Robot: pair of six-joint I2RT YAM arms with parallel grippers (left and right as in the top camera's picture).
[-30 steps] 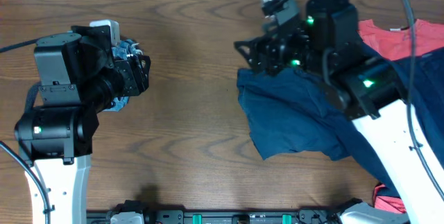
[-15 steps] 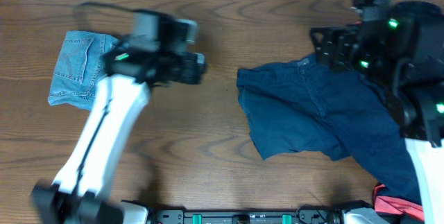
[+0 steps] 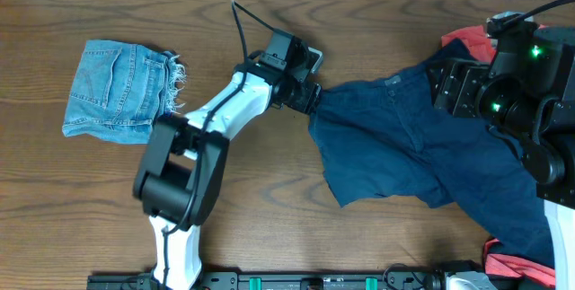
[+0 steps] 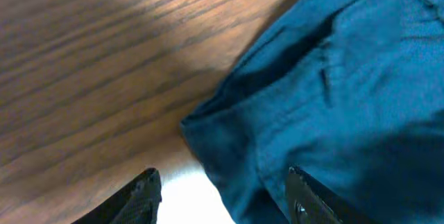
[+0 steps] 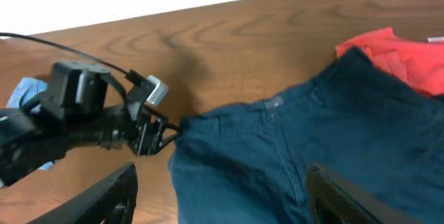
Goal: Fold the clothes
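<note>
Navy trousers (image 3: 404, 146) lie rumpled right of centre, not yet folded. The left gripper (image 4: 225, 193) hangs spread over their left corner, probably ready to pinch it. The right gripper (image 5: 222, 196), also spread and empty, hovers above them. Denim shorts (image 3: 117, 88) lie far left, seemingly already folded. Half a second ago the left gripper was only midway between the shorts and the trousers.

My left arm (image 3: 225, 110): white link shells, black joint housings, one thin black cable (image 3: 241, 30). My right arm (image 3: 530, 83): black housings, green lights (image 3: 537, 52), white forearm shell. My left gripper (image 4: 223, 195): black fingers.
</note>
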